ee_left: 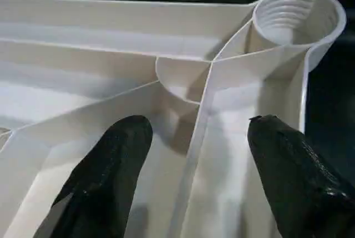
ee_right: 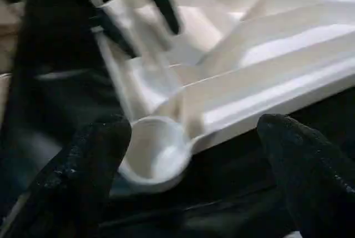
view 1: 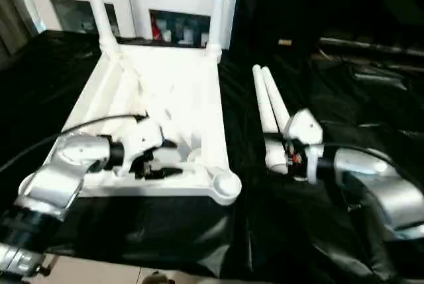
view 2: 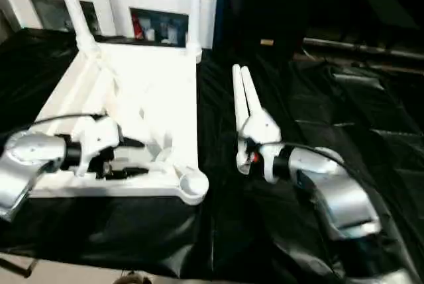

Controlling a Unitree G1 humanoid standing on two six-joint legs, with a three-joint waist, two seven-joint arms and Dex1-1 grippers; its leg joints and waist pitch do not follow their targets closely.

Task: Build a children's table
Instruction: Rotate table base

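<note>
Our left tool [ee_left: 194, 155] gapes empty over the tabletop [view 1: 179, 92]; our right tool [ee_right: 191, 166], wide open, beside it.

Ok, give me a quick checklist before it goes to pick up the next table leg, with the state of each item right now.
1. Tabletop lying underside up on the black cover: ok.
2. Two far legs standing in the far corner sockets: ok.
3. Near right socket free for a leg: ok.
4. Two spare legs lying side by side, right of the tabletop: ok.
5. Right gripper open and holding nothing: ok.
6. Left gripper open, its fingers astride a rib near the socket, not clamped on it: ok.
</note>
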